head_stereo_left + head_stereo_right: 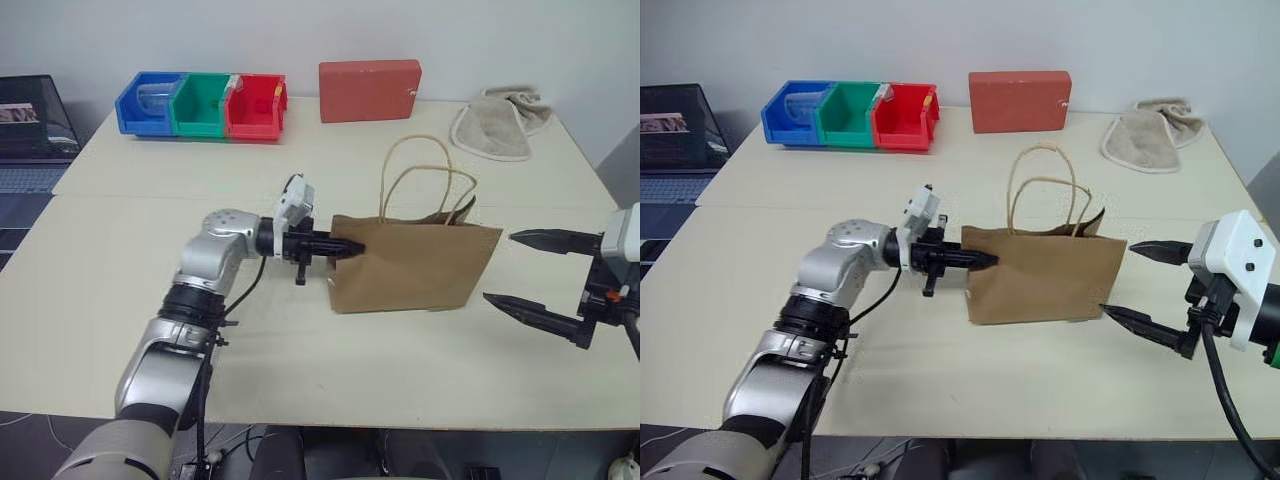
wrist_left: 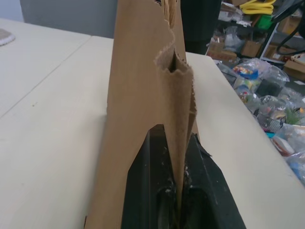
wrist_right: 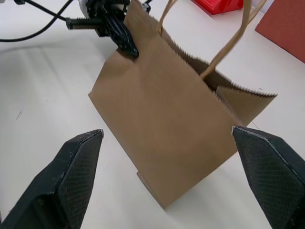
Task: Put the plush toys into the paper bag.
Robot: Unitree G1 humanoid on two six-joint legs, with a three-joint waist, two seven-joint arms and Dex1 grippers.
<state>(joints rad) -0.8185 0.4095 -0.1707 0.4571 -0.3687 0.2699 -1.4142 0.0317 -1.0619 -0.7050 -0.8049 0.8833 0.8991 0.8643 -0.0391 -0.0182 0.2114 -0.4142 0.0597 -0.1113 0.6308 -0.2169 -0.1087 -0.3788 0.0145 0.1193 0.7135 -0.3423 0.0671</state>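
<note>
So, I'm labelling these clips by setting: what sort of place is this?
Probably a lab or workshop: a plain white table, stackable parts bins along the wall, and shelves of bagged clutter beside the table.

Silver-jointed arms, black cables, black-fingered left hand (image 1: pixel 345 246).

Cream desk (image 1: pixel 150 300) with a seam across, brown paper bag (image 1: pixel 415 265) standing near the middle, blue, green and red bins (image 1: pixel 203 105) at the far edge, red box (image 1: pixel 369 90) beside them, beige cloth (image 1: pixel 497 125) at the far right corner.

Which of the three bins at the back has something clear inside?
The blue bin, leftmost in the row; the green bin and red bin lack it.
</note>
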